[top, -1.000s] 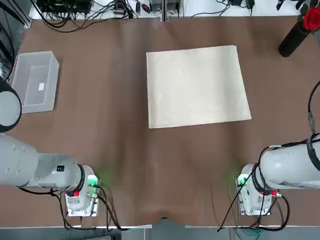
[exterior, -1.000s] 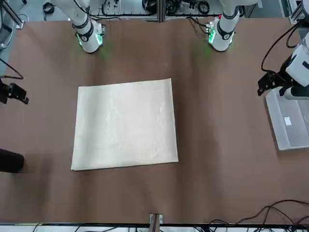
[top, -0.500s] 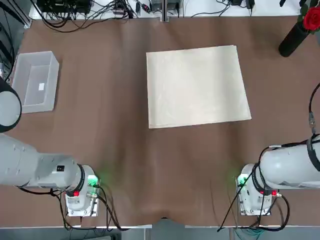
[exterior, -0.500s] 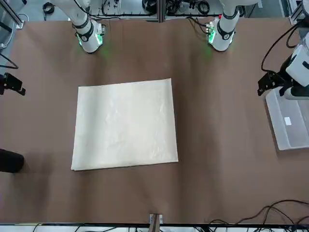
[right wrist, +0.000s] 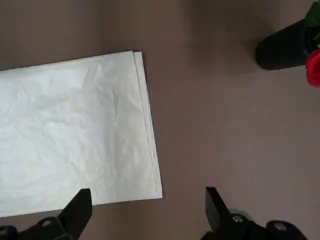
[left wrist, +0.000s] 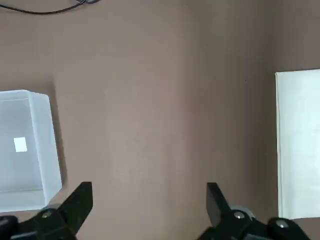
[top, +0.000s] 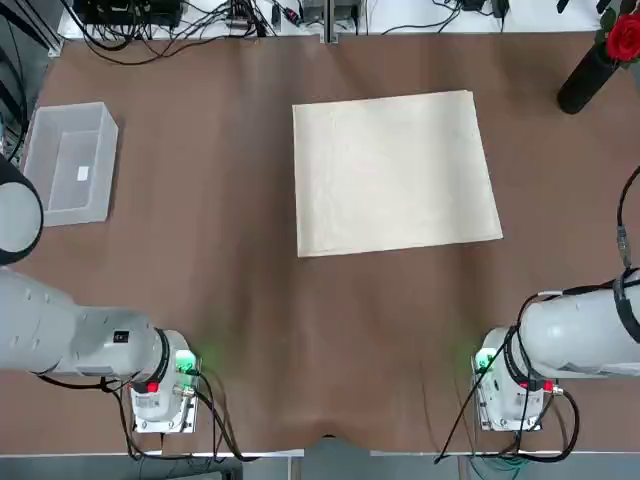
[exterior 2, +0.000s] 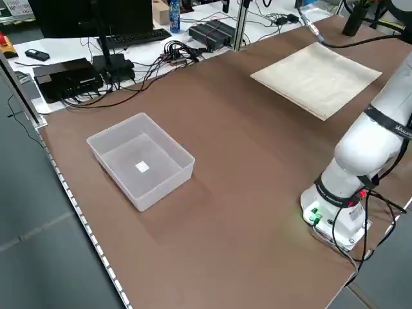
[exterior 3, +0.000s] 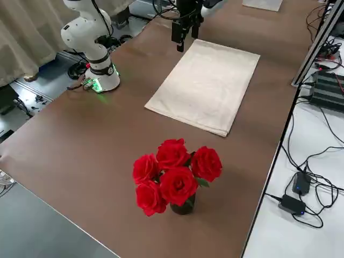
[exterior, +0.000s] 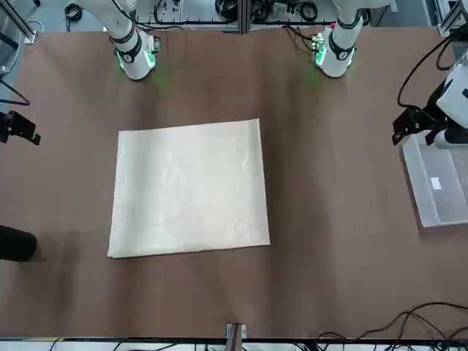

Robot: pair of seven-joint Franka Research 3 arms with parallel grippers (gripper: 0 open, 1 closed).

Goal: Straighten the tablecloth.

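The large brown table covering [top: 200, 250] spans the whole surface; the cream rectangular fabric tablecloth [top: 395, 172] lies flat near the far middle; the clear plastic bin [top: 68, 163] sits at the left edge; the left gripper [left wrist: 149, 196] and the right gripper [right wrist: 148, 199] hang above, fingers spread, holding nothing.

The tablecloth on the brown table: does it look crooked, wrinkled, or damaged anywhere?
Little stands out. The tablecloth lies flat, only lightly creased, with its edges a little skewed to the table's edges. No tear or stain shows. Both grippers are clear of it.
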